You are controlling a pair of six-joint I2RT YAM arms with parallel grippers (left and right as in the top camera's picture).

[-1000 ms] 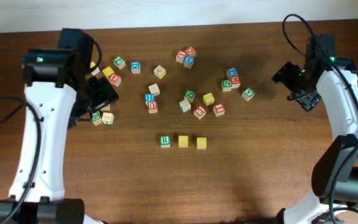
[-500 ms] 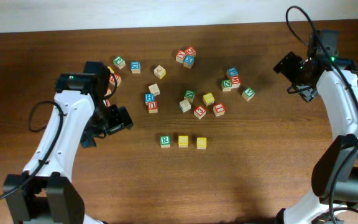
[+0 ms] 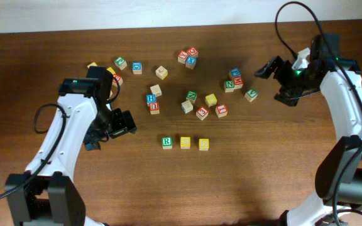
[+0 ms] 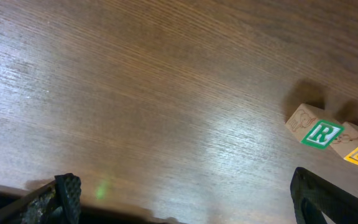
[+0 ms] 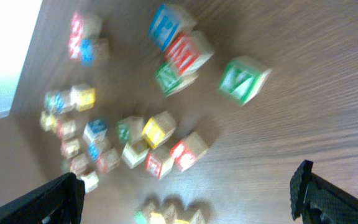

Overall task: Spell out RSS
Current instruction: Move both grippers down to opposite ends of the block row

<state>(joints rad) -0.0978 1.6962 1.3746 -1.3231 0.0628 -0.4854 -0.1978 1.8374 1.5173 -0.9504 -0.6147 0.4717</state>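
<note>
Wooden letter cubes lie on a brown table point(image 3: 244, 182). From above, three cubes sit in one row in the lower middle: one green R cube point(image 3: 166, 142), then the first S cube point(image 3: 185, 142) and the second S cube point(image 3: 203, 144), both yellow. Many other cubes point(image 3: 210, 99) lie scattered above the row. The left gripper point(image 3: 126, 123) is at the middle left, near the row. The right gripper point(image 3: 275, 81) is at the upper right, well apart from it. In the left wrist view, the two fingers are wide apart with nothing between them, and the R cube and one S show at the right edge. The right wrist view is blurry. Its two fingers are also wide apart and hold nothing.
</note>
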